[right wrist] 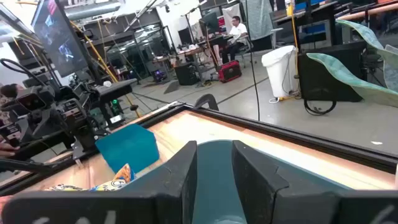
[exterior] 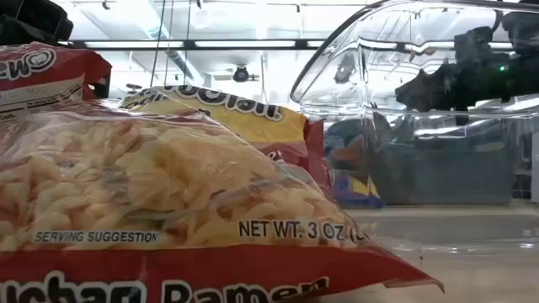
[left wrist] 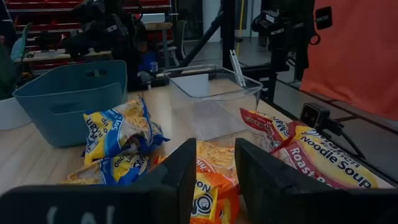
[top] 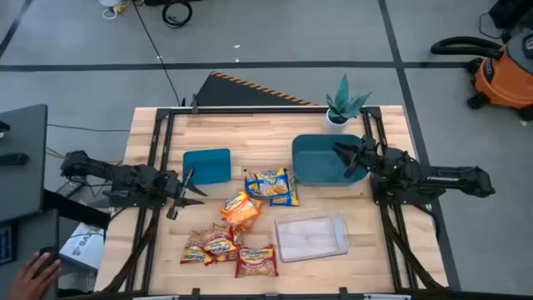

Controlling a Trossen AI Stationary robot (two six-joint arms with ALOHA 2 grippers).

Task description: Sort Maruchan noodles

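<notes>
Several Maruchan noodles packets lie flat mid-table: two blue-and-yellow ones (top: 272, 185) (left wrist: 118, 134), an orange one (top: 241, 208) (left wrist: 208, 193), and red-and-yellow ones (top: 212, 244) (left wrist: 323, 158) near the front edge, one filling the low view (exterior: 168, 194). My left gripper (top: 190, 192) (left wrist: 216, 168) hovers open at the left of the pile, pointing at it, with nothing between its fingers. My right gripper (top: 341, 158) (right wrist: 214, 168) is open above the large teal bin (top: 321, 162) (right wrist: 217, 186), holding nothing.
A small teal bin (top: 206, 166) stands at the far left of the pile. A clear plastic container (top: 310, 237) (left wrist: 214, 99) sits at the near right. A potted plant (top: 343, 107) stands at the far edge. A person's hand (top: 37, 271) shows beyond the table's left side.
</notes>
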